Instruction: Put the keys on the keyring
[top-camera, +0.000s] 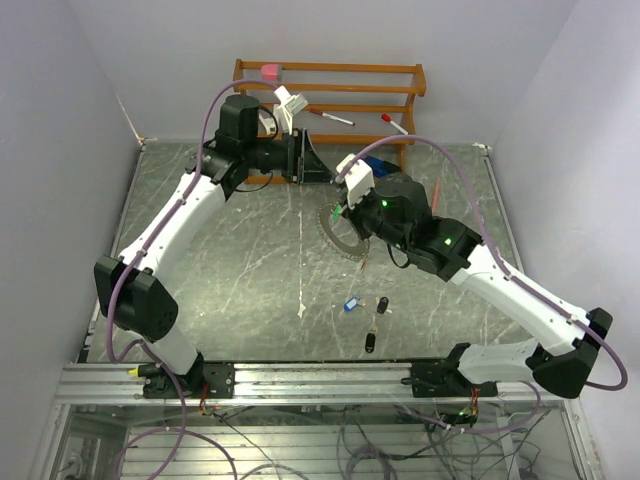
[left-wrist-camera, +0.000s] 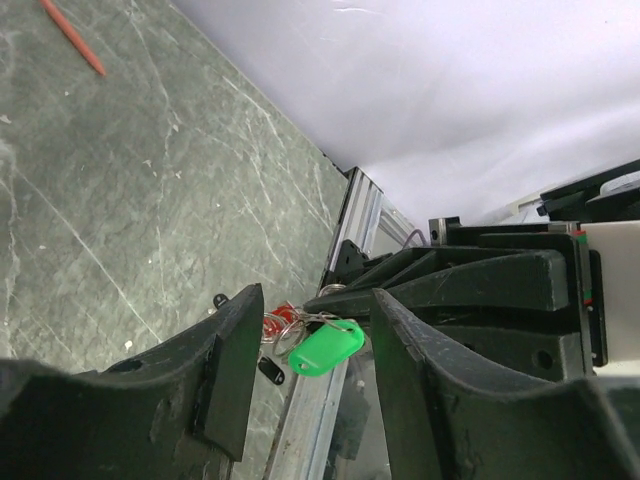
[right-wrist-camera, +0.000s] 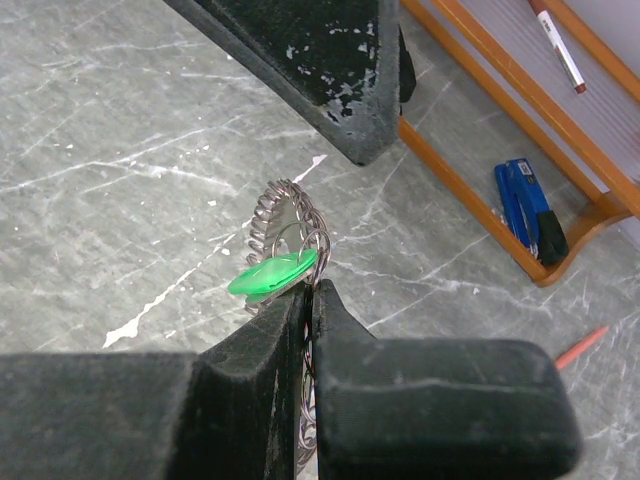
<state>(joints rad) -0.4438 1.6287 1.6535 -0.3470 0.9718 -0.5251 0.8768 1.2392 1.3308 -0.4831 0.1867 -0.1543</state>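
Clamping the keyring (right-wrist-camera: 285, 215) by its rim, the right end effector (right-wrist-camera: 308, 300) has both fingers pressed flat together on the metal, and the ring stands on edge over the far middle of the counter (right-wrist-camera: 120, 150); whether its lower edge touches the surface cannot be told. Green key (right-wrist-camera: 270, 275): hangs from the ring on a small wire loop, resting against the closed fingertips. Left end effector (left-wrist-camera: 315, 300): jaws about half open and closing, nothing held, facing the ring and green key from close by. Blue key (top-camera: 350, 304), black key (top-camera: 383, 304) and second black key (top-camera: 370, 343): loose on the counter toward the arm bases, well apart from the ring. Handling, as judged: the ring looks stiff, thin and light, and slick on its faces, so the toothed rim is the better hold, away from wherever it opens. The loose keys look light and flat and likely to skid on the smooth counter. Each is best pinched across its plastic head, leaving its loop end free for threading. Periphery: wooden rack (top-camera: 330, 70) at the far edge, blue stapler (right-wrist-camera: 522, 200) beside it.
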